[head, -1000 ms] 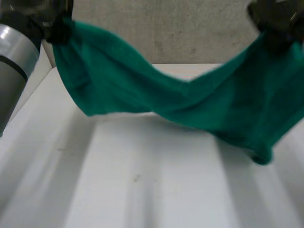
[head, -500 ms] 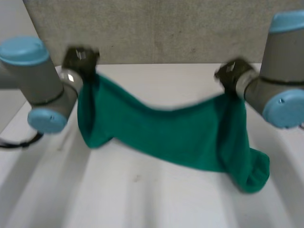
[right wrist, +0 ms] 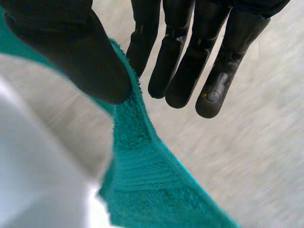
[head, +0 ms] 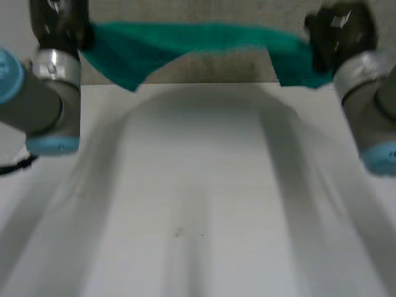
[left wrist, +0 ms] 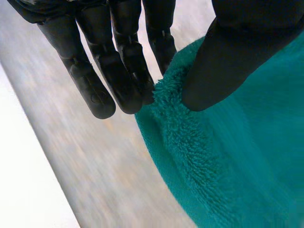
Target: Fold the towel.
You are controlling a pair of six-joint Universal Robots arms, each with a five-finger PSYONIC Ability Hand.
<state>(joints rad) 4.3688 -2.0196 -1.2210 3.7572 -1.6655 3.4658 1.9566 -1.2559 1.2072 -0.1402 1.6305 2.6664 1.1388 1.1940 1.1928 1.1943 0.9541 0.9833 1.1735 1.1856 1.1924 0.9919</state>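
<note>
A green towel (head: pixel 192 40) hangs stretched high over the far end of the white table (head: pixel 198 204), held between both hands. My left hand (head: pixel 59 18) pinches the towel's left corner; in the left wrist view its thumb (left wrist: pixel 237 52) presses the fluffy edge (left wrist: pixel 190 142) against straight fingers (left wrist: pixel 118 71). My right hand (head: pixel 337 31) pinches the right corner the same way, thumb (right wrist: pixel 71 52) against fingers (right wrist: pixel 190 61) with the towel edge (right wrist: pixel 137 156) between them. The cloth's loose ends droop below each hand.
A grey wall (head: pixel 210 65) stands behind the table's far edge. Both grey arms (head: pixel 49 105) with light-blue caps reach up along the table's sides.
Both hands have moved away and slightly down toward the far edge, pulling the sagging towel along until it is stretched nearly flat in the air.
</note>
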